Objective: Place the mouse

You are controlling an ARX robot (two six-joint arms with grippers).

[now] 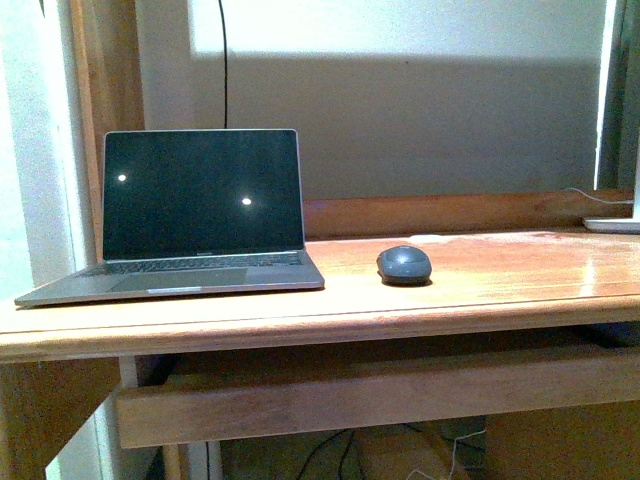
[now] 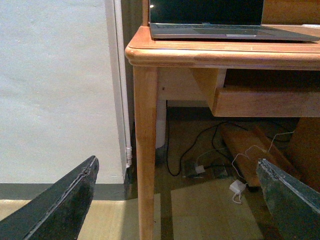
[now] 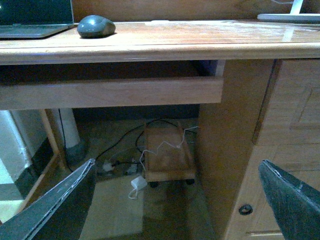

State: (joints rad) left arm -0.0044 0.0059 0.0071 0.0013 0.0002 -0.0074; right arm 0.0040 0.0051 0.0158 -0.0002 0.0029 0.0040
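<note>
A: Mouse (image 1: 404, 265) sits on the desk (image 1: 500, 275), just beside the laptop (image 1: 190, 215) on its right; nothing touching it.

B: Tools? Left tool (image 2: 175, 200) hangs below desk height with jaws spread wide and empty; right tool (image 3: 175, 200) likewise, wide apart, holding nothing.

A: Which arm is nearer? Right, I judge; its wrist view catches the mouse up on the desk top, above and well apart from the tool; the left view shows only the laptop.

B: Long axis? Seems to run roughly across the desk; hard to be sure.
</note>
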